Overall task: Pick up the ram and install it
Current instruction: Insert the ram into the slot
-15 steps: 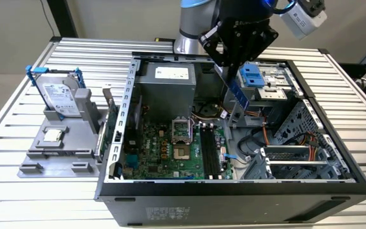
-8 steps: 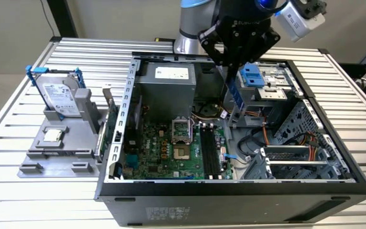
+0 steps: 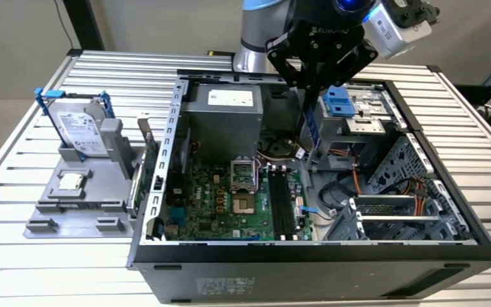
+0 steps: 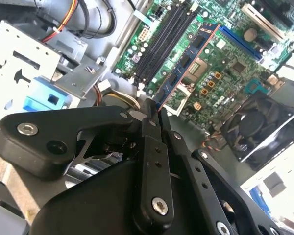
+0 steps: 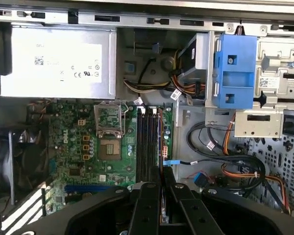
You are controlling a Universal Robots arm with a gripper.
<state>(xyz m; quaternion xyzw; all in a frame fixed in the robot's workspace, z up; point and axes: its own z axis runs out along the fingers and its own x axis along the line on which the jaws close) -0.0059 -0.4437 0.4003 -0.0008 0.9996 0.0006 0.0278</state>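
Ram [image 3: 313, 125] is pinched by the gripper [image 3: 314, 89], jaws nearly shut on it. Slots [image 3: 281, 203] sit toward 7 o'clock in the exterior view. Any tilt and it could jam or slip.

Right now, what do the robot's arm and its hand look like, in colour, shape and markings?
The arm is a silver-grey tube with blue trim at the joint. The hand is matte black, built of angular linked bars that narrow to two slim fingers, joined by silver screws. White lettering runs across its body. A pale grey camera box is mounted beside the wrist.
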